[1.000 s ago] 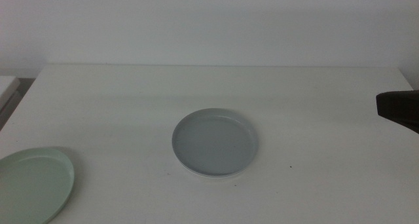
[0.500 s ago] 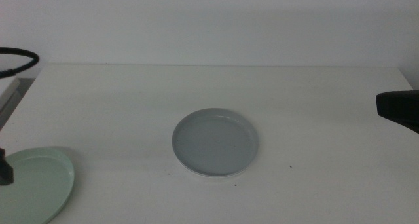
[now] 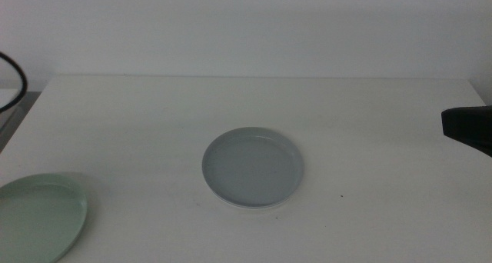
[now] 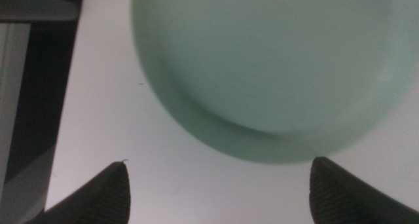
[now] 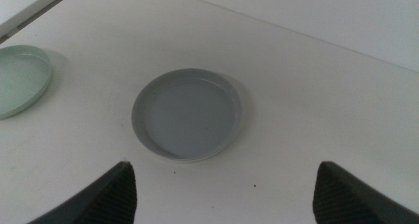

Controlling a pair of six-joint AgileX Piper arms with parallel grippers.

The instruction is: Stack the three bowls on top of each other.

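Left wrist view: mint bowl (image 4: 275, 67) beyond open left claw (image 4: 219, 191).

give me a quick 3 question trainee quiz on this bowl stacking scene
1. True or false: the shallow round pale mint green bowl is stacked on the shallow round grey bowl.
2. Which bowl fills the left wrist view, just beyond the left gripper? A) grey B) mint green C) white
3. Fill in: the right gripper has its jaws ____, with the grey bowl on the white table beyond them.

Key:
1. False; they lie apart on the table.
2. B
3. open
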